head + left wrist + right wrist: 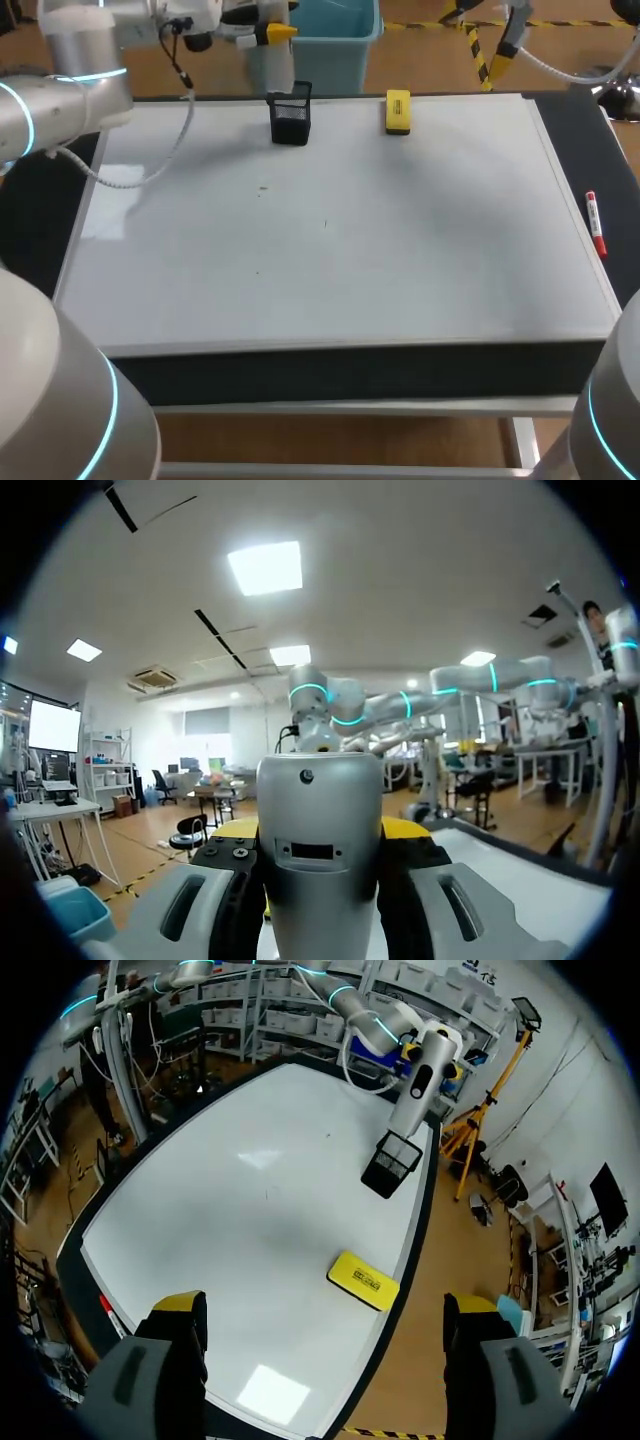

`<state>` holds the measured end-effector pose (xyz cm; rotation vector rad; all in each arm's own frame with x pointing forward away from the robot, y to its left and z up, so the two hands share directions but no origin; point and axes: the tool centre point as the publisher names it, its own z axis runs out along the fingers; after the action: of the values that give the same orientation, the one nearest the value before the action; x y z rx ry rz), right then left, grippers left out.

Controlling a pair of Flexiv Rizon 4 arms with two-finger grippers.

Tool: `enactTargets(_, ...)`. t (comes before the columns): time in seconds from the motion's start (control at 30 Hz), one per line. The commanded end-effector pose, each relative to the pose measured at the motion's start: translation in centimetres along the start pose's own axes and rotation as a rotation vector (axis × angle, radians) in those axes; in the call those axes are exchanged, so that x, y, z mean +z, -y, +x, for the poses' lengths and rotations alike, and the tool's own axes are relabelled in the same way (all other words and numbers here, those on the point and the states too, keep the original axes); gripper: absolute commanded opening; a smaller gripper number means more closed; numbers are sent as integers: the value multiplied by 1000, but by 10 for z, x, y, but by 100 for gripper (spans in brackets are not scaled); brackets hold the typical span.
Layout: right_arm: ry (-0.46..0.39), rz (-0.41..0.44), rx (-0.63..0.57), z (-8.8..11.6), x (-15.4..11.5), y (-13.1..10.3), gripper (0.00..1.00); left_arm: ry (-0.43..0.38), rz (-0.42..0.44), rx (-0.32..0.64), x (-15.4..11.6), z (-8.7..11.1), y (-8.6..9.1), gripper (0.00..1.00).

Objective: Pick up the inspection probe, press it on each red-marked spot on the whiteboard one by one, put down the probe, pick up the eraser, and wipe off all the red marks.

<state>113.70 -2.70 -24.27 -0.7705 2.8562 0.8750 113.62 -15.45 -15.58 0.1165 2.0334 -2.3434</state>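
Left gripper [320, 828] clamps the probe [418, 1085] above the far-edge holder [291, 117] — right gripper [325, 1305] spread wide.

Bright, even light falls from ceiling panels [265, 568], seen in the left wrist view. The whiteboard [330, 230] shows pale glare near its left edge and a broad, soft grey shadow toward its right. Both wrist views bend straight lines near their rims.

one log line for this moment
left gripper: shut on probe, over black holder | right gripper: open, empty | eraser: on whiteboard, near far edge
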Motion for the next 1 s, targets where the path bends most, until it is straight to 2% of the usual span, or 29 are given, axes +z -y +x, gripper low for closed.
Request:
enactTargets(0.03, -3, 5, -1, 0, -1, 0, 100, -212, 14, -4, 6, -10, -10, 0)
enactTargets(0.5, -3, 5, -1, 0, -1, 0, 100, -234, 5, -18, 7, -15, -30, 0)
enactTargets(1.0, -3, 5, -1, 0, -1, 0, 100, -238, -4, -26, 5, -14, -70, 0)
